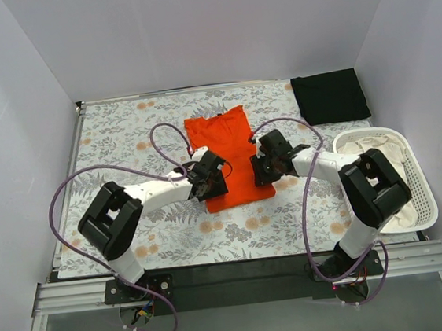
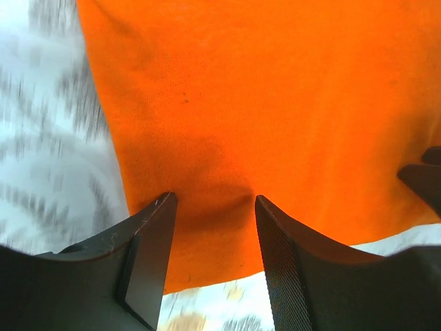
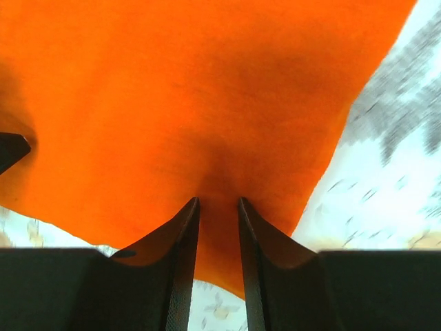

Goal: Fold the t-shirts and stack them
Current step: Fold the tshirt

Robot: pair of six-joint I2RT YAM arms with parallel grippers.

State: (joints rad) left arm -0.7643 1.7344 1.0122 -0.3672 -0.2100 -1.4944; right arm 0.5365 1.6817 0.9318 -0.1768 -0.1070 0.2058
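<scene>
The orange t-shirt [image 1: 223, 145] lies folded into a long strip on the flowered table cover, collar toward the back. My left gripper [image 1: 208, 177] hangs over its near left edge and my right gripper [image 1: 266, 165] over its near right edge. In the left wrist view the left gripper [image 2: 214, 198] stands open, its tips down at the orange fabric [image 2: 262, 89]. The right gripper [image 3: 218, 201] shows a narrower gap, also open, with orange cloth [image 3: 172, 89] lying flat behind the jaws. The black t-shirt [image 1: 330, 96] lies folded at the back right corner.
A white slatted basket [image 1: 422, 185] with pale cloth inside stands at the right edge, beside my right arm. White walls close off the back and both sides. A metal rail runs along the near edge.
</scene>
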